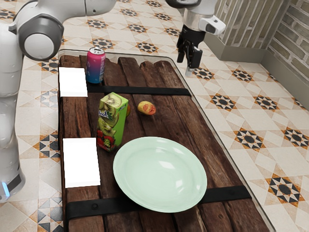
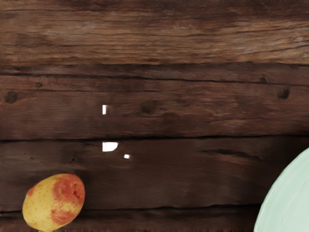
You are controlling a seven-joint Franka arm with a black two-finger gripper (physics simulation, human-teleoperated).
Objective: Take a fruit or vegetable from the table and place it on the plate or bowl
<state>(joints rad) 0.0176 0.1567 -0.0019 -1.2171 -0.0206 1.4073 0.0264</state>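
Nearest lies the pale green plate (image 1: 160, 174) on the dark wooden surface (image 1: 193, 130). Just behind the plate, toward the exterior view's left, a kiwi juice carton (image 1: 111, 121) stands upright. The yellow-red fruit (image 1: 146, 108) lies on the surface behind the plate, apart from it. Farther behind the plate stands a pink and blue can (image 1: 95, 65). Farthest from the plate, the pincer (image 1: 189, 62) hangs high above the surface, its fingers spread, with nothing between them.
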